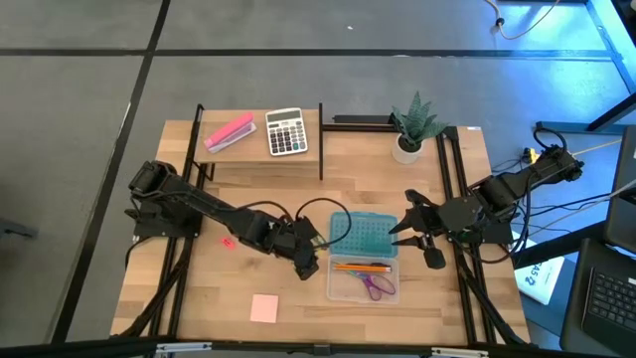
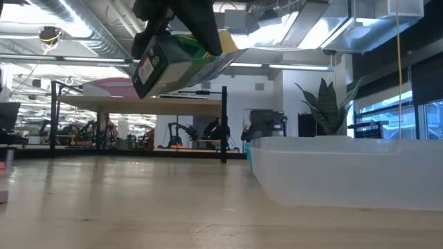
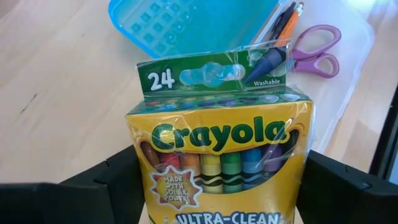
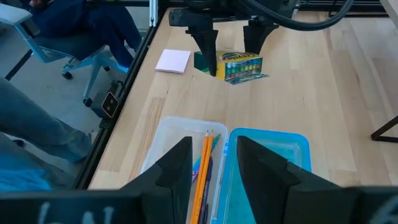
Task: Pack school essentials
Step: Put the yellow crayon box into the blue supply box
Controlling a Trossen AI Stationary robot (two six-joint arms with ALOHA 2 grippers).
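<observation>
The left gripper (image 1: pixel 306 257) pinched the crayon box (image 3: pixel 222 163) between its fingers (image 4: pixel 205 38) and held it in the air, just beside the left edge of the clear bin (image 1: pixel 343 286); in the low view the crayon box (image 2: pixel 173 61) hung well above the table (image 1: pixel 298 318), clear of the wood. From the left wrist view, the box's yellow front and green flap faced the camera, with the bin beyond it. Inside the bin lay an orange pencil (image 1: pixel 361 267) and, nearer the front edge of the table, purple scissors (image 1: pixel 378 288); the scissors (image 3: pixel 317 53) lay flat on the bin's floor. The bin's blue lid (image 1: pixel 365 237) lay open on the far side of the bin, touching it. The right gripper (image 1: pixel 407 231) hovered at the right edge of the lid with its fingers spread apart, holding nothing. A pink notepad (image 1: pixel 264 308) lay on the table to the left of the bin, near the front edge, and a small red piece (image 1: pixel 228 242) lay further left of the bin, by the left arm. Behind the bin, on a raised shelf (image 1: pixel 260 161), sat a calculator (image 1: pixel 286 132) and a pink block (image 1: pixel 230 133), with a potted plant (image 1: pixel 413 126) to the right of the shelf.
</observation>
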